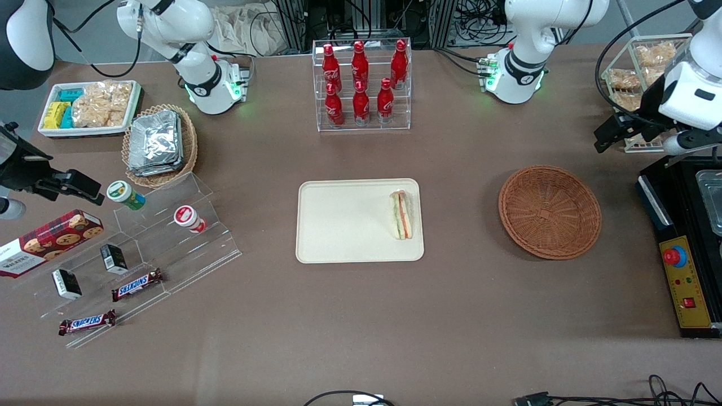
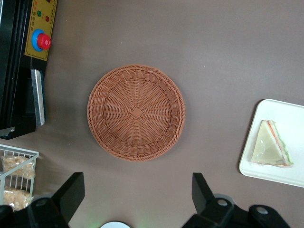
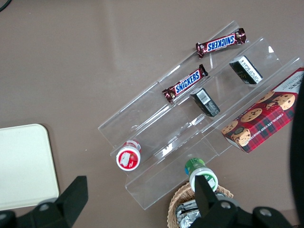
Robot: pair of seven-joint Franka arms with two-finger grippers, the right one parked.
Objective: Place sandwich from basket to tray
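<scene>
Brown desk [image 1: 361, 316], cabling along the near edge; the middle of the desk carries the task items.

Nearest of these: cream-beige tray [image 1: 338, 223], and toward the working arm's end the reddish-brown wicker basket [image 1: 549, 211], well apart from the tray and holding nothing. Sandwich [image 1: 400, 215] stands on edge in the tray, close along the rim on the basket's side.

Sandwich appearance: triangular white-bread wedge, green and red-orange filling visible along one cut edge, glossy clear wrap, shape intact. Wrist view agrees: sandwich [image 2: 270, 150] in the tray's corner area [image 2: 285, 114], basket [image 2: 136, 112] bare.

Farther back: clear rack of red cola bottles [image 1: 362, 84].

End effector [image 1: 626, 132] hangs high near the working arm's end of the desk, past the basket, clear of everything. Fingers [image 2: 71, 194] spread wide, nothing between them.

Judgement: placement step appears done. Next move probably only calls for parking the arm without passing low over tray or basket.
</scene>
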